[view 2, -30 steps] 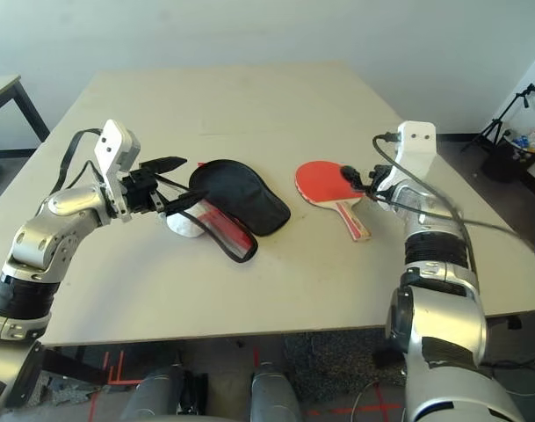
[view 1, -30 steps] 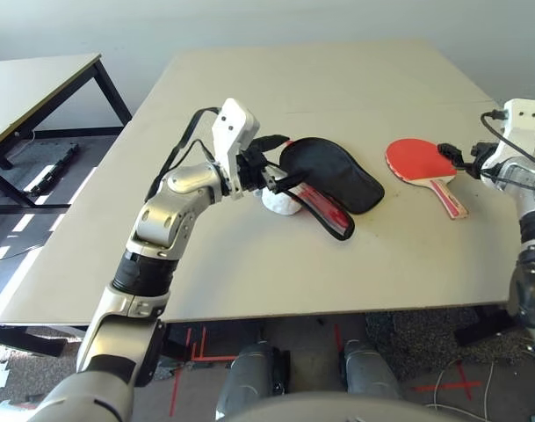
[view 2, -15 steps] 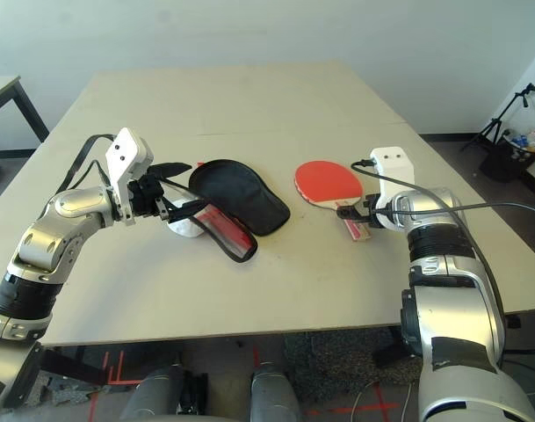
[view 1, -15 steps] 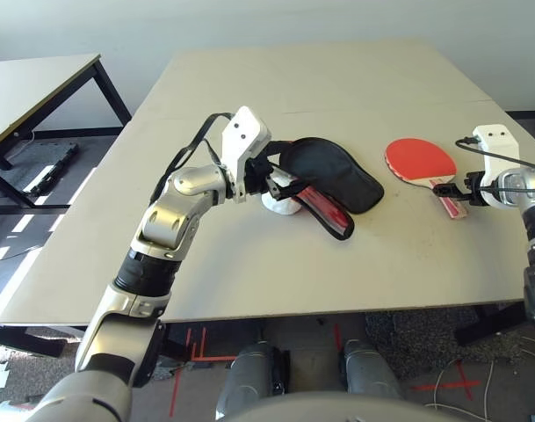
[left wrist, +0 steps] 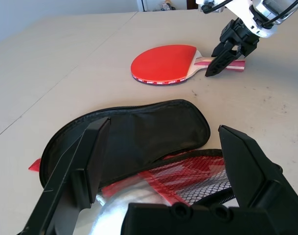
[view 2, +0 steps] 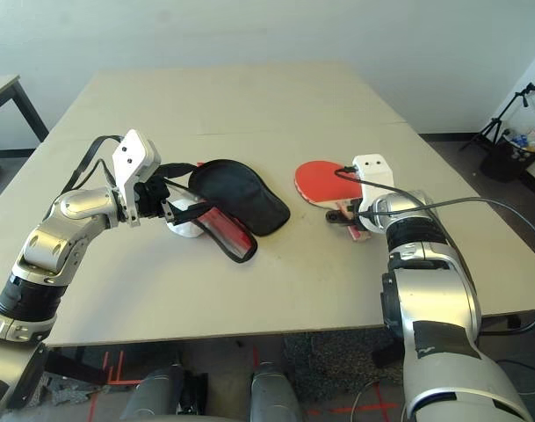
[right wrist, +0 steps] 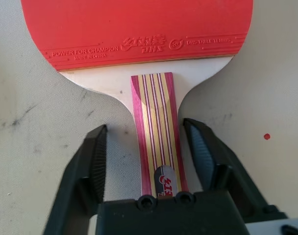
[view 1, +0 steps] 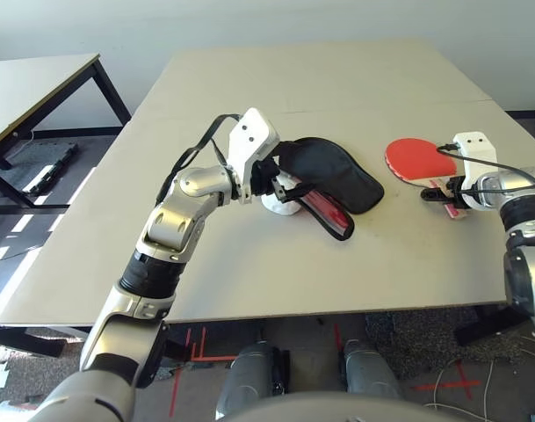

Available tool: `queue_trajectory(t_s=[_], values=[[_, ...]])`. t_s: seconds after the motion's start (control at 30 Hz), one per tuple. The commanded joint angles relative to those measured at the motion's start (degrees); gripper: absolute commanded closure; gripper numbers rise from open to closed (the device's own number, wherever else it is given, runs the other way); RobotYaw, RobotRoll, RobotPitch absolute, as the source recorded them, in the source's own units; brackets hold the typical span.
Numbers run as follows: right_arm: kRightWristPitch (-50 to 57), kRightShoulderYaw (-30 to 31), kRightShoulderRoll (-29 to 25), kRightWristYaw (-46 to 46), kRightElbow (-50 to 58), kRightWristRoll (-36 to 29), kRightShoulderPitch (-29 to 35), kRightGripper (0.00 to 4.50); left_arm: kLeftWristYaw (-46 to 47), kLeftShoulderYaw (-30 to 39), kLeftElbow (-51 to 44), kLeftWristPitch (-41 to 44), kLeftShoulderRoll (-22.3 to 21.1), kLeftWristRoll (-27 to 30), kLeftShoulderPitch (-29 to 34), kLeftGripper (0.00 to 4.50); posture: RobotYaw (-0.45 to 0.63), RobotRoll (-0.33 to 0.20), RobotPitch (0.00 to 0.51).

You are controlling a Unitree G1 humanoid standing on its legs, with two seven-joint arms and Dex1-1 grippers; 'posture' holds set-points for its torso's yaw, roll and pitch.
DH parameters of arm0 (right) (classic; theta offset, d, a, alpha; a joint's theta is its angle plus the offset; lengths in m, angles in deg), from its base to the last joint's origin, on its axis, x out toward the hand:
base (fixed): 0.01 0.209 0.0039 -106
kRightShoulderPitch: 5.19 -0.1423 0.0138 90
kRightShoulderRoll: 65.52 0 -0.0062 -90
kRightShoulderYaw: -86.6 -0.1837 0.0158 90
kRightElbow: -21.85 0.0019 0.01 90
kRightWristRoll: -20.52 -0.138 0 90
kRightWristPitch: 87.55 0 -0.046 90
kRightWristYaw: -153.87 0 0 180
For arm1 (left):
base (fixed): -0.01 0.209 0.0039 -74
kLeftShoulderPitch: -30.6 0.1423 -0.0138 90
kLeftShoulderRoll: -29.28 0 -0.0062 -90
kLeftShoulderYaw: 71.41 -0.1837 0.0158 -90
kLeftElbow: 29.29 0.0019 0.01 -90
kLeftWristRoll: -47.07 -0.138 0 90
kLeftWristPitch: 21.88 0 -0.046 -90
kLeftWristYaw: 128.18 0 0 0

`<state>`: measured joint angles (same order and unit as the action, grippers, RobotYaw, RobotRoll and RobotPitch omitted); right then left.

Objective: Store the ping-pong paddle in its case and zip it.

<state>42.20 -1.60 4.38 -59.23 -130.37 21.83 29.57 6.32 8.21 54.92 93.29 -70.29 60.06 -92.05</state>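
Note:
The ping-pong paddle (view 1: 419,160) lies flat on the table, red face up, right of centre. Its striped wooden handle (right wrist: 156,132) points toward my right gripper (view 1: 434,193). That gripper is open, one finger on each side of the handle with small gaps. The case (view 1: 333,176) lies unzipped at the table's middle, black lining up, with its red mesh side (view 1: 328,214) folded toward the front. My left gripper (view 1: 280,180) is open at the case's left end, fingers spread wide above the lining (left wrist: 139,137). A shiny silvery-white object sits under the case's edge.
The beige table (view 1: 337,79) has open surface behind and in front of the objects. A second table (view 1: 39,83) stands at far left. A black stand (view 2: 513,110) is on the floor at far right.
My right gripper has swung from beside the paddle's head to the end of the handle, and its fingers have narrowed around it. My left gripper has edged closer to the case.

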Motion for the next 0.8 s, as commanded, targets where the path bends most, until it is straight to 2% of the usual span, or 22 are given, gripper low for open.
queue_trajectory(t_s=[0.03, 0.13, 0.17, 0.5, 0.63, 0.8], values=[[-0.5, 0.4, 0.5, 0.1, -0.2, 0.9, 0.0, 2.45, -0.2, -1.1, -0.2, 0.1, 0.3, -0.6, -0.2, 0.0, -0.03, 0.0, 0.0], [-1.2, 0.1, 0.6, 0.7, 0.7, 1.1, 0.6, 3.33, -0.2, -1.2, 0.0, -0.1, 0.5, -0.8, -0.3, 0.0, -0.04, 0.0, 0.0], [-1.8, -0.2, 0.6, 1.2, 1.3, 1.1, 0.9, 3.4, -0.3, -1.2, 0.1, -0.1, 0.5, -0.8, -0.3, 0.0, -0.04, 0.0, 0.0], [-13.4, -5.6, 2.2, 7.4, 10.5, -1.6, 3.7, 3.4, -0.5, -2.0, 0.8, -0.6, 0.7, -1.1, -0.1, 0.0, -0.04, 0.0, 0.0], [-12.2, -5.7, 3.9, 7.0, 15.3, -2.4, 4.2, 3.4, -0.4, -2.2, 0.7, -0.6, 0.6, -1.0, 0.1, 0.0, -0.04, 0.0, 0.0], [-8.1, -2.4, 8.6, 3.6, 25.6, -2.6, 5.6, 3.4, -0.5, -2.3, 0.8, -0.6, 0.5, -1.1, 0.1, 0.0, -0.04, 0.0, 0.0]])
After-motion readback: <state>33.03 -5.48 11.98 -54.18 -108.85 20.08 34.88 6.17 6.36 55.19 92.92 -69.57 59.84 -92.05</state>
